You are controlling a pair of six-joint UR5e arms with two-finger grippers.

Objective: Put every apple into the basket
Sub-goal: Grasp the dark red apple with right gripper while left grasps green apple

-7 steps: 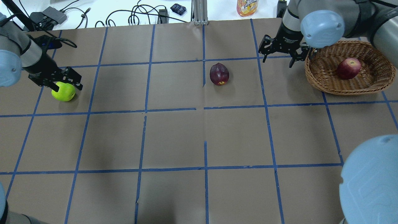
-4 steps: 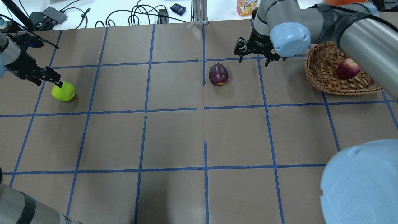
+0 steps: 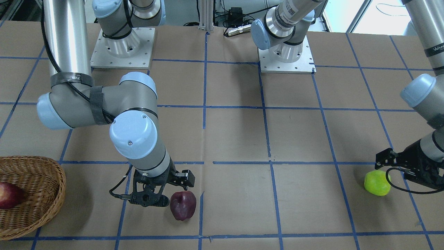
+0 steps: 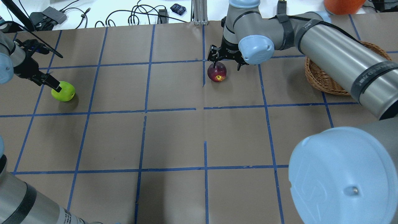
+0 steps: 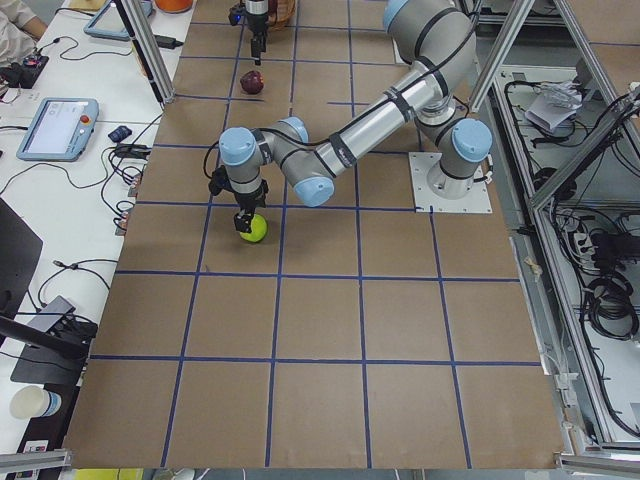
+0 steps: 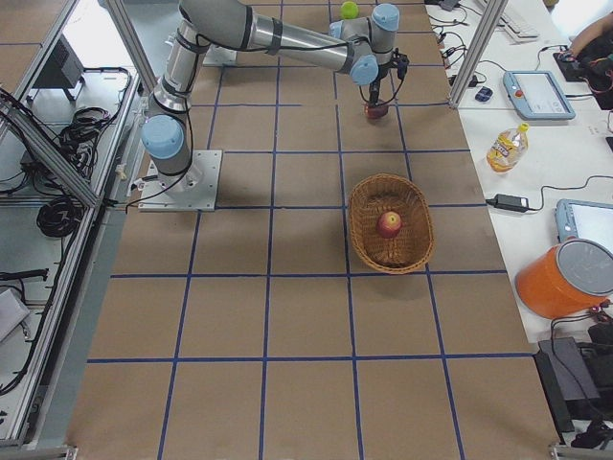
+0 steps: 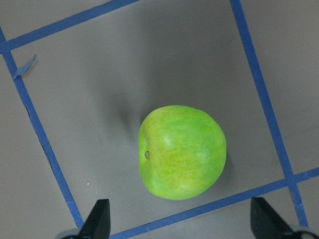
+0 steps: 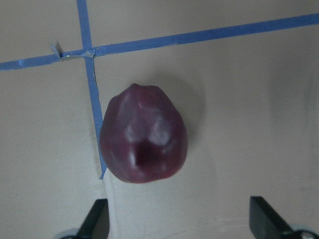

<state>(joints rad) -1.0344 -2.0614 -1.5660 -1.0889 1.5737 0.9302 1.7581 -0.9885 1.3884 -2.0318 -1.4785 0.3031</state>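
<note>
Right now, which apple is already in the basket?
The red apple: it lies inside the basket. The maroon apple and green apple sit out on the table.

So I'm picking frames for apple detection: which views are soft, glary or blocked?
Right wrist view: the maroon apple is soft, with pale glare patches. Left wrist view: the green apple is crisp. Overhead view: the right arm hides much of the basket, and its large joint cap fills the lower right corner.
</note>
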